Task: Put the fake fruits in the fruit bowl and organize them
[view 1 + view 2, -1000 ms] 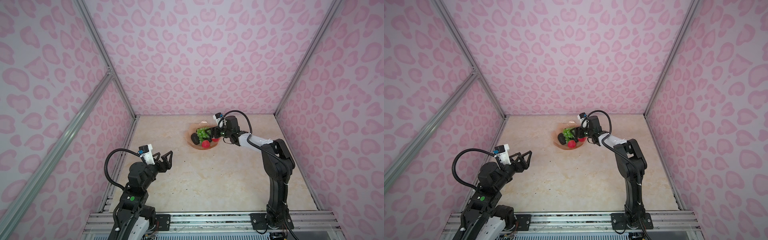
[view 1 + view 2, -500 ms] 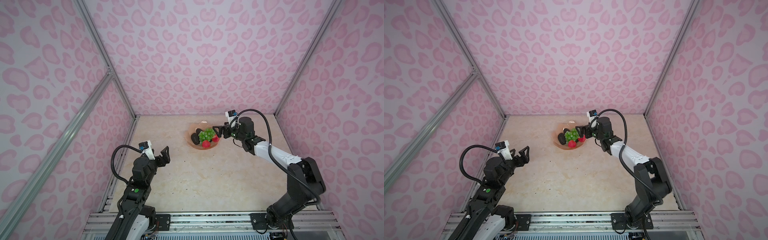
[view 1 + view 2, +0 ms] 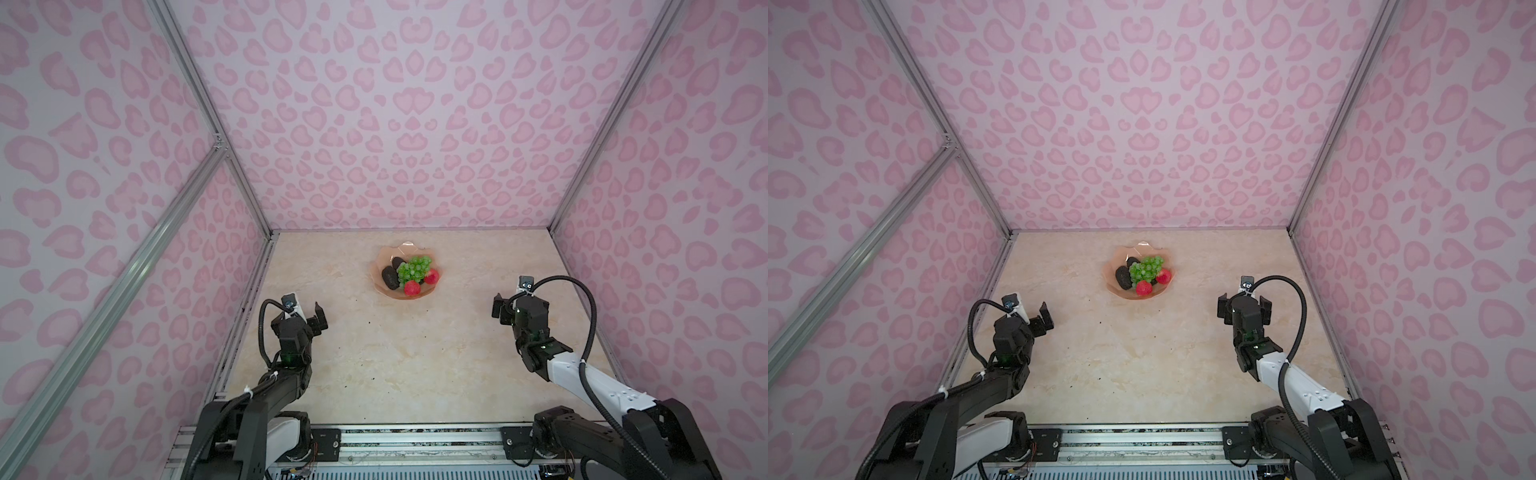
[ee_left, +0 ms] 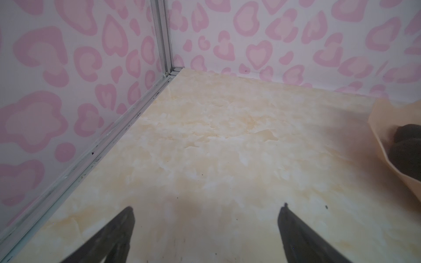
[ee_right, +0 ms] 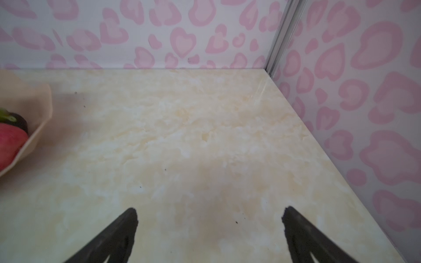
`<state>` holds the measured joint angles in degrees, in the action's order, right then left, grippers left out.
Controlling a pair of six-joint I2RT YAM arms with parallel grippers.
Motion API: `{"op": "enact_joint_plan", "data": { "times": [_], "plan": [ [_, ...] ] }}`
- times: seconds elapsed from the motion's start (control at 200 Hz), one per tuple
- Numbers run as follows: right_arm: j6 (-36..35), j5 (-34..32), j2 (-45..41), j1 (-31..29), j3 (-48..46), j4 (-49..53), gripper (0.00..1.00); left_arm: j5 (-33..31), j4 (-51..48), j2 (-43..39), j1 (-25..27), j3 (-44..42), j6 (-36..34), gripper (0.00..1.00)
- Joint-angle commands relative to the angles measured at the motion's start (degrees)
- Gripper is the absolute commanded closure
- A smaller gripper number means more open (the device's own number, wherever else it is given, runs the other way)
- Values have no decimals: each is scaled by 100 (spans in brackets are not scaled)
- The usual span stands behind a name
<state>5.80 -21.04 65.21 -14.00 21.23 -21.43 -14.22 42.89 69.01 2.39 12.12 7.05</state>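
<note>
Two pincers [image 3: 312, 318] [image 3: 505, 309] gape — bare tabletop [image 3: 395, 357] between them.

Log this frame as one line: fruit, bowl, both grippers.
fruit: grapes, strawberries, avocados in bowl | left gripper: open, empty, short of bowl | right gripper: open, empty, short of bowl

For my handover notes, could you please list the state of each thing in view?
Fruit bowl: upright on the table, holding fruit.
Grapes: in the bowl, on top.
Avocados: in the bowl.
Strawberries: in the bowl.
Left gripper: open, empty.
Right gripper: open, empty.
</note>
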Motion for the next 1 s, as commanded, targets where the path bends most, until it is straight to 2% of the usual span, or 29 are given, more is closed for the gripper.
{"op": "enact_joint_plan", "data": {
  "times": [0.0,0.065,0.17,0.205,0.265,0.335,0.495,0.585,0.705,0.855,0.9,0.995],
  "plan": [
    [-176,-38,190,435,-283,-1529,0,167,908,370,-37,284,-274,2],
    [-133,477,381,846,-499,-2073,0,71,1056,605,-84,341,-295,3],
    [-53,952,751,1183,-680,-2713,0,114,1845,1635,-162,518,-280,2],
    [-133,981,928,1186,-707,-2968,0,198,1245,1457,-181,647,-252,2],
    [-393,1192,1056,1188,-684,-3135,0,121,1663,1510,-204,490,-195,2],
    [-431,1146,1351,1194,-651,-3403,0,111,1443,1527,-205,605,-219,2],
    [-557,1234,2542,1186,-708,-4879,0,112,1415,1512,-204,615,-229,2],
    [-445,1171,2137,1194,-524,-3823,0,112,1415,1507,-204,607,-221,2],
    [-536,1188,2451,1178,-593,-4507,0,108,1407,1516,-204,616,-222,2],
    [-383,942,2241,1175,-256,-3481,0,137,1321,1534,-213,669,-207,2],
    [-255,682,2305,1193,-199,-3458,0,130,1344,1550,-213,669,-207,2],
    [-283,680,2257,1191,-203,-3406,0,130,1401,1495,-213,604,-225,2]
  ]
}}
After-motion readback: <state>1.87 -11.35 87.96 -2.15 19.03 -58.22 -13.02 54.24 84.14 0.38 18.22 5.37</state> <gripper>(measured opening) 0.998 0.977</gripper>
